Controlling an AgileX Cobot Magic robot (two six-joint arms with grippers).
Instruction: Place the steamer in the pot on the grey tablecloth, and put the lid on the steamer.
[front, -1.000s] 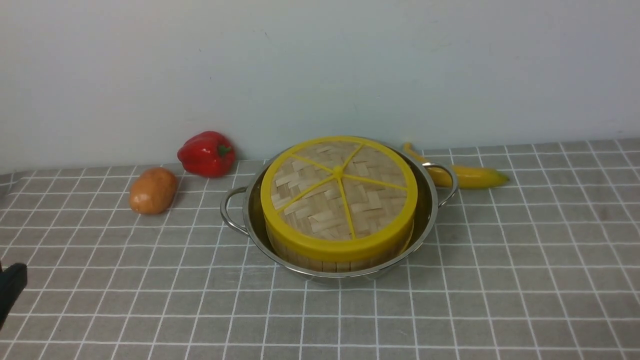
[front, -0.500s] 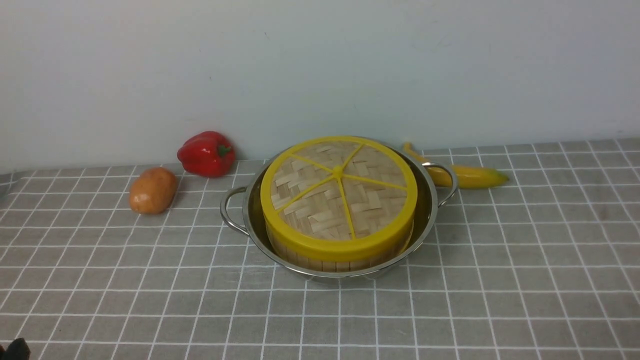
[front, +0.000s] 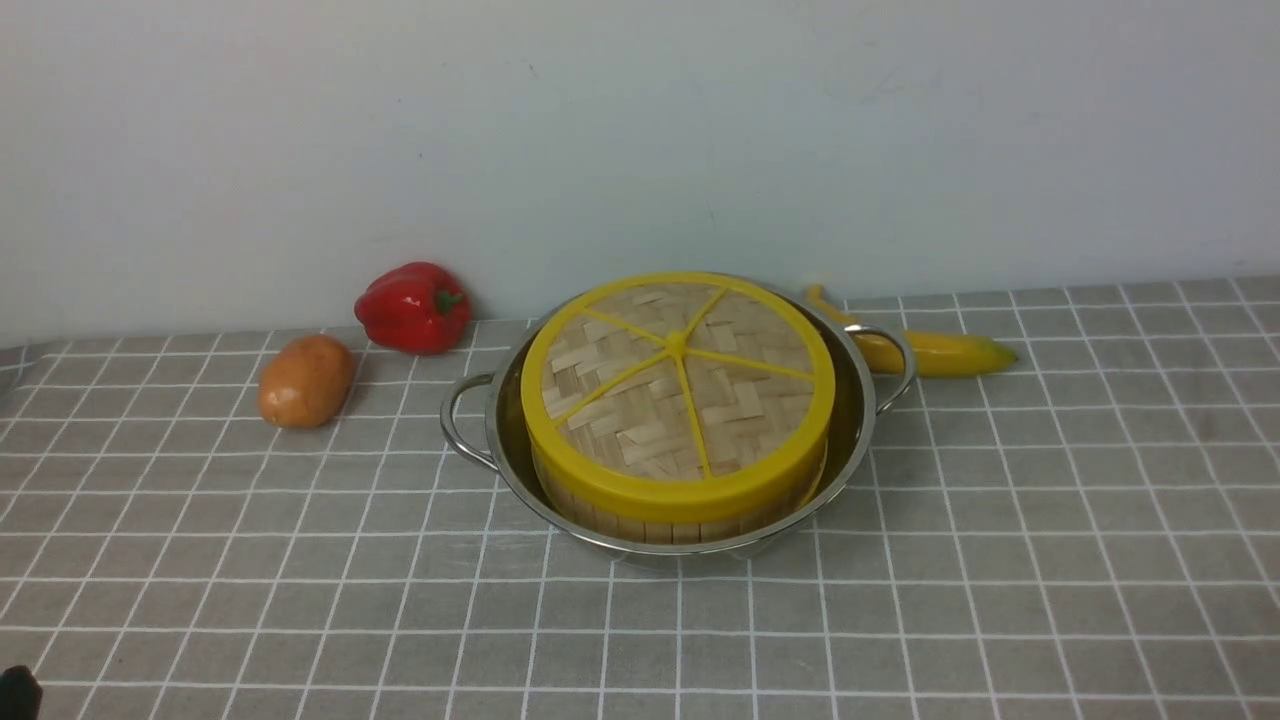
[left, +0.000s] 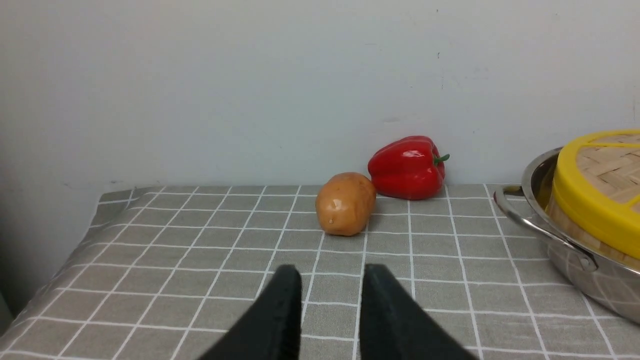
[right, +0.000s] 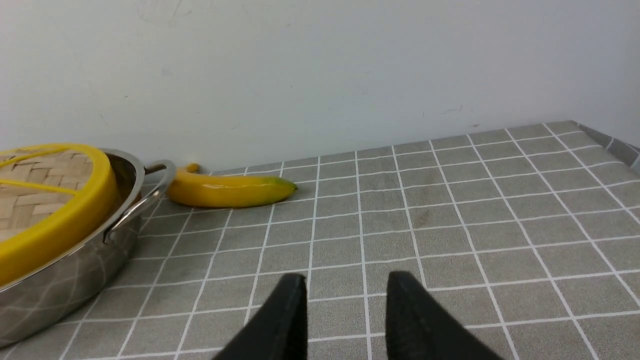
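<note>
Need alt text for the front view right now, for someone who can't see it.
A steel pot on a grey tablecloth holds a bamboo steamer with its lid on. A potato and red pepper lie to its left, a banana behind-right.
</note>
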